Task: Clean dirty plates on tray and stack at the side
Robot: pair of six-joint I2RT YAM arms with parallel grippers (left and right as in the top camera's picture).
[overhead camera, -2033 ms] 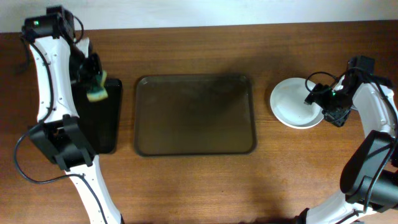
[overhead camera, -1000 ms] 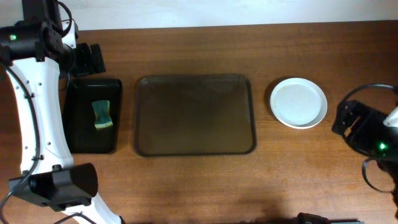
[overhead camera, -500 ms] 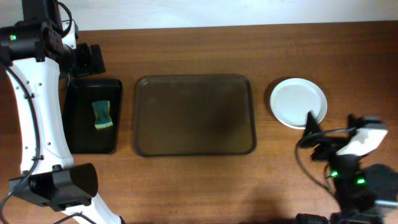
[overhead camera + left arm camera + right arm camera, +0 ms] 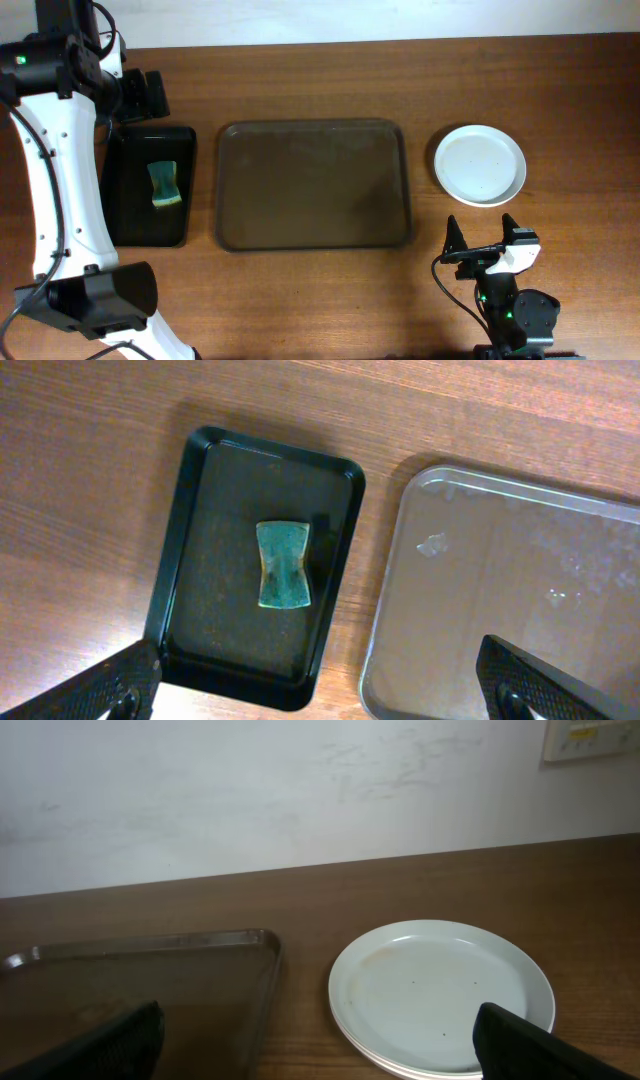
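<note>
The plates [image 4: 480, 165] are white and lie stacked on the table to the right of the tray; they also show in the right wrist view [image 4: 442, 995]. The brown tray [image 4: 313, 185] sits at the table's middle with nothing on it. My left gripper [image 4: 150, 96] hangs open at the far left, high over the black tray's back edge, and its fingertips [image 4: 110, 685] hold nothing. My right gripper [image 4: 482, 235] stands open near the table's front edge, just in front of the plates and facing them. Its fingers [image 4: 545, 1045] are apart and empty.
A small black tray [image 4: 130, 200] lies left of the brown tray, with a green sponge [image 4: 163, 185] resting inside it; the left wrist view shows that sponge [image 4: 282, 564] from above. A pale wall [image 4: 300, 790] runs behind the table's far edge.
The sponge left my left gripper and now lies in the black tray. My right arm drew back from beside the plates to the table's front edge. The left arm has moved up.
</note>
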